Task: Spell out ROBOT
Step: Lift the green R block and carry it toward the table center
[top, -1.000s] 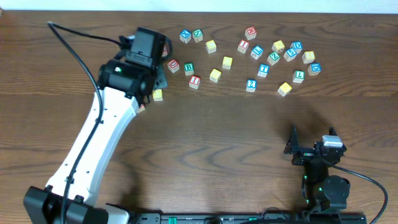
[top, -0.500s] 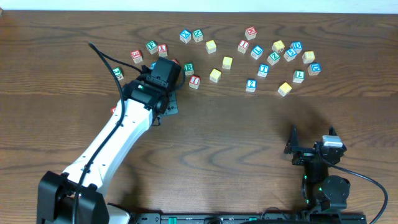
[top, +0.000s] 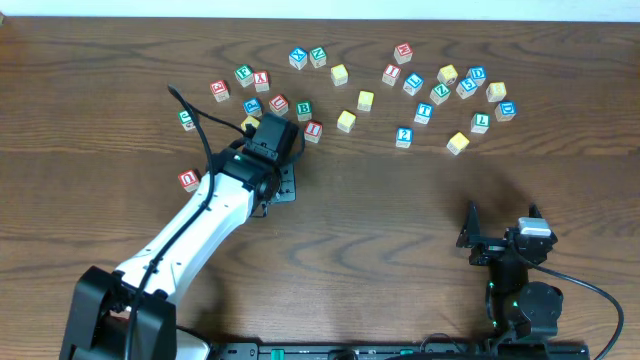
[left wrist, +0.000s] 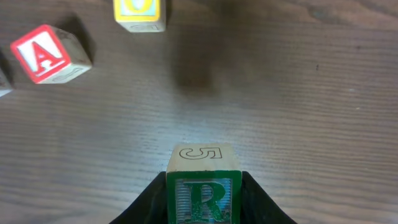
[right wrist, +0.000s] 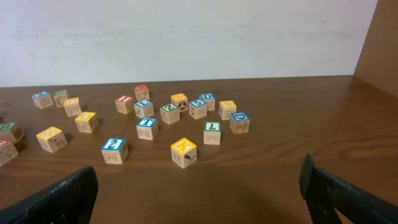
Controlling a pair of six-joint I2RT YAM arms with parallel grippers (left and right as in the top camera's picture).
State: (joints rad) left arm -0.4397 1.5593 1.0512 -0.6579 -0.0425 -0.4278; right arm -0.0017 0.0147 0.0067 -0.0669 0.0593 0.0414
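My left gripper [top: 284, 184] is shut on a green letter R block [left wrist: 203, 184], holding it just above bare wood at the table's centre-left; in the overhead view the gripper hides the block. Other letter blocks lie scattered along the back, among them a green B [top: 303, 110], a red block [top: 189, 180] to the left of the arm, and a green L [right wrist: 212, 132]. A red A block [left wrist: 46, 53] and a yellow block [left wrist: 140, 12] lie ahead of the held block. My right gripper [top: 497, 240] is open and empty at the front right.
Several blocks crowd the back right, including a yellow one [top: 458, 143] and a blue 2 [top: 404, 137]. A black cable [top: 195, 125] trails from the left arm. A pale wall [right wrist: 186, 37] rises behind the table.
The left arm has swung right and toward the front, away from the back-left blocks, with the R block in its jaws. Blocks it covered now show. The right arm has not moved.
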